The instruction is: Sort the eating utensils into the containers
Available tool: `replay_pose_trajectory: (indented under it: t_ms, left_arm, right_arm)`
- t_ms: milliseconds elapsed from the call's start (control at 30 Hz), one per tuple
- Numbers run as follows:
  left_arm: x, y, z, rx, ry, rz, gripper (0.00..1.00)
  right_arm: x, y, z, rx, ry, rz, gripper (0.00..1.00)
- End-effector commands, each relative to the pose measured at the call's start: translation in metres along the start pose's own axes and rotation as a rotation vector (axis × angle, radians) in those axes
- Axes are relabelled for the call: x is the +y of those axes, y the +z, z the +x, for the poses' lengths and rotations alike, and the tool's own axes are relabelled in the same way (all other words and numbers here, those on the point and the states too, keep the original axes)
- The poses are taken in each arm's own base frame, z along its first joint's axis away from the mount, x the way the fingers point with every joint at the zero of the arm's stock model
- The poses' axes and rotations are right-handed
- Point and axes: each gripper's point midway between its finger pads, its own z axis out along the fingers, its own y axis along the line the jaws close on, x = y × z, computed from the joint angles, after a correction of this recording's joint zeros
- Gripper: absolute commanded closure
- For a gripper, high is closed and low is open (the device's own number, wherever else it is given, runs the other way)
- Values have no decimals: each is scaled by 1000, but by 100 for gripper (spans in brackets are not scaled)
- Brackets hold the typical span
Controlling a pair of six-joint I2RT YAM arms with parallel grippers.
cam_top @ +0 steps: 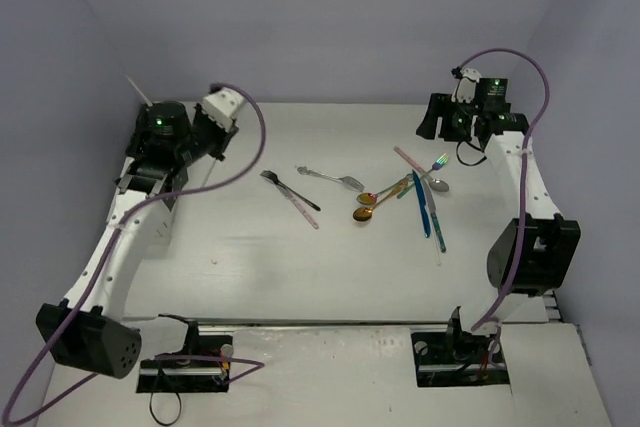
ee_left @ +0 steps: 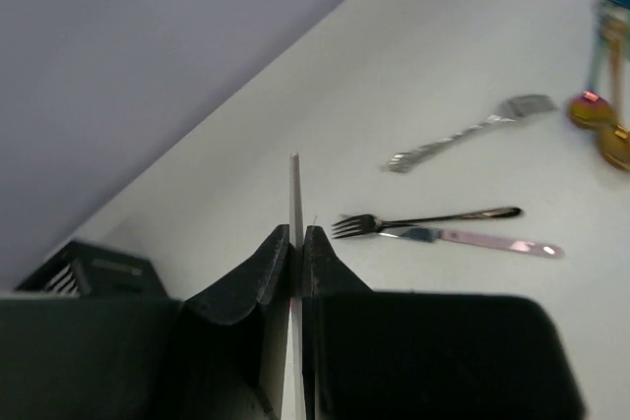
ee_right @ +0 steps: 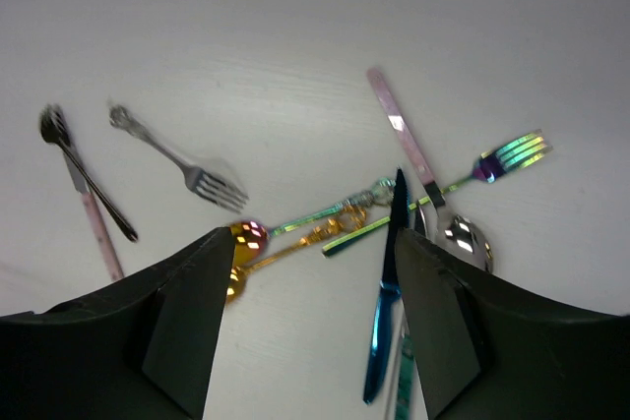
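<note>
Left gripper (ee_left: 297,248) is clamped on a thin pale stick (ee_left: 294,184), its length pointing straight out from the jaws. The black caddy (ee_left: 94,268) sits just beside it, so you likely drop there. Your right gripper (ee_right: 315,238), jaws apart, hangs far from that caddy over loose cutlery (ee_right: 382,322).

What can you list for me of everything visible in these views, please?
table: one, white, under everything
pale stick: one, whitish, in left gripper
black fork: one, black, centre-left
pink-handled knife: one, pink, beside black fork
silver fork: one, silver, just beyond those
gold spoons: two, gold, centre-right
blue knife: one, blue, right of gold spoons
rainbow fork: one, iridescent, beyond blue knife
black caddy: one, black, beside left gripper
left gripper: one, black, shut on pale stick
right gripper: one, black, open, empty
</note>
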Motion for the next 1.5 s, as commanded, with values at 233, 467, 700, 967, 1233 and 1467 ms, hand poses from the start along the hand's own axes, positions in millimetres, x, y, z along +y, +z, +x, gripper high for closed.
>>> replay_pose_trajectory:
  t_ms: [233, 467, 700, 967, 1233, 1467]
  left_arm:
    - [213, -2, -35, -375, -342, -318, 100]
    - [287, -12, -59, -529, -338, -363, 100]
    - [339, -14, -46, -546, -318, -436, 100]
    - [369, -8, -1, -489, -347, -509, 100]
    - [384, 7, 39, -444, -391, -539, 100]
    - [381, 15, 67, -394, -412, -555, 89]
  right_arm:
    - [-24, -44, 45, 74, -216, 171, 45]
    - [-26, -41, 56, 112, -208, 168, 47]
    - [-30, -33, 66, 153, -202, 168, 47]
    - [-33, -28, 76, 191, -203, 163, 53]
    - [-33, -22, 108, 276, -211, 144, 72]
    - [-29, -22, 137, 386, -260, 144, 78]
